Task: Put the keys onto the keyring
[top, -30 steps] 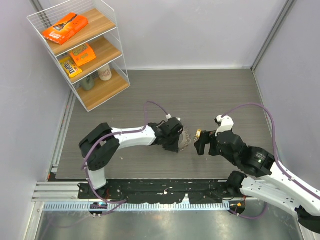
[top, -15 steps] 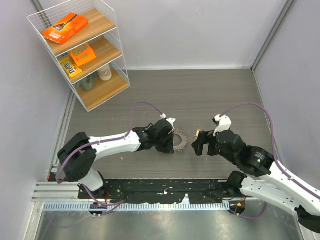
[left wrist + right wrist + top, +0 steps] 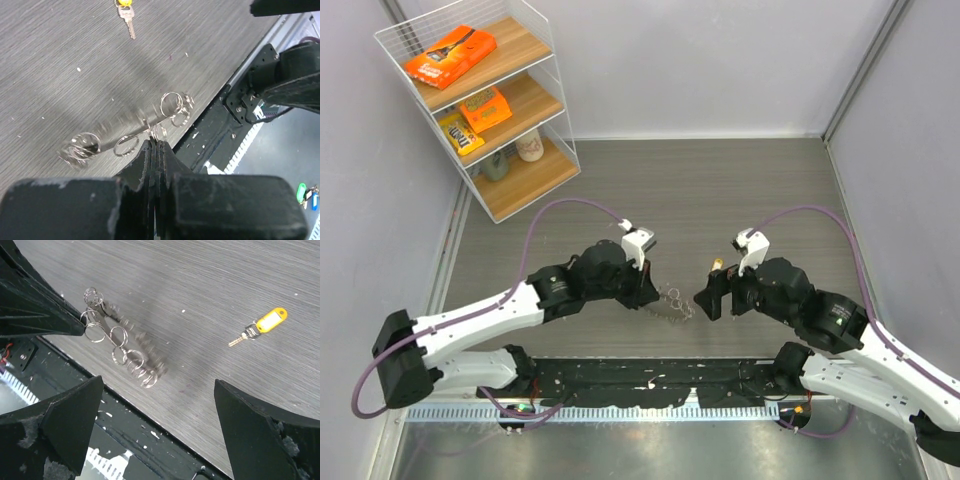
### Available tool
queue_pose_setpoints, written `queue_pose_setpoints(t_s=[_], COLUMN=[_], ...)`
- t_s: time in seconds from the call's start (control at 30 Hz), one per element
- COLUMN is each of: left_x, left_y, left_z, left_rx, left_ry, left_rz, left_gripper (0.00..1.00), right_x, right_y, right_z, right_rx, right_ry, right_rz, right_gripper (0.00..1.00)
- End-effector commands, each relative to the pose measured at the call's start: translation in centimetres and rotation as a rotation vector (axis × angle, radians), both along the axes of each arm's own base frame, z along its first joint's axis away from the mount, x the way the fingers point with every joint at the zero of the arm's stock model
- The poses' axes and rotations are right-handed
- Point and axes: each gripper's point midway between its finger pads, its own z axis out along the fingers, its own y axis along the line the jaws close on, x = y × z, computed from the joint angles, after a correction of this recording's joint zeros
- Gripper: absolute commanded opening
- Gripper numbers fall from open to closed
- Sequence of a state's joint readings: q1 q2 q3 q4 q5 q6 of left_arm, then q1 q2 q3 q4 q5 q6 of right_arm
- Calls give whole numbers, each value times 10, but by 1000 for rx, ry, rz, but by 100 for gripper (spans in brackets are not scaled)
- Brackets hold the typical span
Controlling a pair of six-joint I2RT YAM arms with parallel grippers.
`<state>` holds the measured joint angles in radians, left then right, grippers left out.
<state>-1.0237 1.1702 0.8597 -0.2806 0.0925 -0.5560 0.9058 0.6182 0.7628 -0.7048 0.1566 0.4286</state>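
- The left gripper is pinched tight on the keyring. It grips near the middle of what looks here like a loose string of silvery split rings.
- The string's long axis runs from the left gripper towards the right arm, slanting slightly towards the near edge of the table. Part of it is blurred, so whether it touches the table cannot be told.
- The right gripper is spread wide and holds nothing. The free end of the keyring lies just in front of its jaws.
- Only one key is on the table, a small silvery one on a yellow tag, lying flat.
- The key lies beyond the right gripper, on the far side from the bases and well apart from the rings. Its blade points back towards the keyring.
- The right arm is clearly nearer, so the pick-up is probably its job.
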Motion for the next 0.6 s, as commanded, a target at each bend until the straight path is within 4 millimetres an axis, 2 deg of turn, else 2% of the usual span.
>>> queue_pose_setpoints(t_s=[0.0,0.03,0.33,0.57], left_x=[-12,-15,-53,-80], left_y=[-2,-2,1,4], left_z=[32,35,60,91], left_rx=[-102,-113,-231,-351], left_ry=[-104,-116,-208,-278], left_rz=[-98,-114,-301,-421], left_gripper=[0,0,0,0], right_x=[-8,-8,-53,-67], right_y=[24,25,55,65], right_z=[41,45,77,86], right_rx=[97,102,231,275], right_ry=[-81,-94,-128,-151], right_rz=[158,168,506,619], right_gripper=[97,97,91,76])
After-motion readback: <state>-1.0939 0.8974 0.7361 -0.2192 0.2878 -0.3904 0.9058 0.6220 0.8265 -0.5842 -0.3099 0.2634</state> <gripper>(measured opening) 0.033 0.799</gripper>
